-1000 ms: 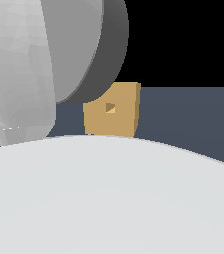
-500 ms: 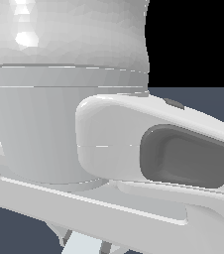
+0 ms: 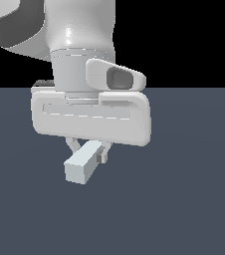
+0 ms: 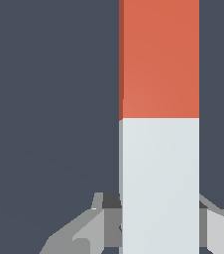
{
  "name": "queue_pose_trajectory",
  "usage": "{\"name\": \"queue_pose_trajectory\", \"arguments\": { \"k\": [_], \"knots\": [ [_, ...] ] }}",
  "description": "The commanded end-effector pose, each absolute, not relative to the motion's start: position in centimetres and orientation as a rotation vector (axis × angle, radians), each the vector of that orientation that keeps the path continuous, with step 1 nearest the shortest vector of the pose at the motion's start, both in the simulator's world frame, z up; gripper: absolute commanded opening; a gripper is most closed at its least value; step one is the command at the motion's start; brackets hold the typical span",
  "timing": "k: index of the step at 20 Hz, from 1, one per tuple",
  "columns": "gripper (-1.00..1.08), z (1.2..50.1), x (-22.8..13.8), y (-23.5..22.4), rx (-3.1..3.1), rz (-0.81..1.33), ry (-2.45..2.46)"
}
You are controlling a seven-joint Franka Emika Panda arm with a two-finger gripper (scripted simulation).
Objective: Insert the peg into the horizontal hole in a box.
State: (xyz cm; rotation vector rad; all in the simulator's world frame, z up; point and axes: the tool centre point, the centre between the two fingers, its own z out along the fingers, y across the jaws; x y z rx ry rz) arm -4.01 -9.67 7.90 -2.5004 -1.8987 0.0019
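A flat, plain slate-blue floor (image 3: pixel 194 199) filled the lower part of the exterior view. Above its straight horizon the backdrop (image 3: pixel 184 40) was solid black. The light was even and soft.

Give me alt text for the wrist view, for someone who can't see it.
A slim square peg, orange-red on its far half and pale grey-white on its near half, is clamped between the gripper fingers above a plain dark blue-grey floor. No box shows here.
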Motion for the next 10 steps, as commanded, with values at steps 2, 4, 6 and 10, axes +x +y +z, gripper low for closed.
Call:
{"name": "queue_pose_trajectory", "arguments": {
  "k": [2,4,6,10],
  "knots": [
    [-1.00,9.0,-4.5,-5.9,-2.505,0.000,-1.896],
    [-1.00,9.6,-4.7,-4.0,-2.506,0.000,-1.894],
    [-1.00,10.0,-4.9,-2.3,-2.507,0.000,-1.893],
    [-1.00,10.8,-5.1,0.3,-2.509,0.000,-1.891]
  ]
}}
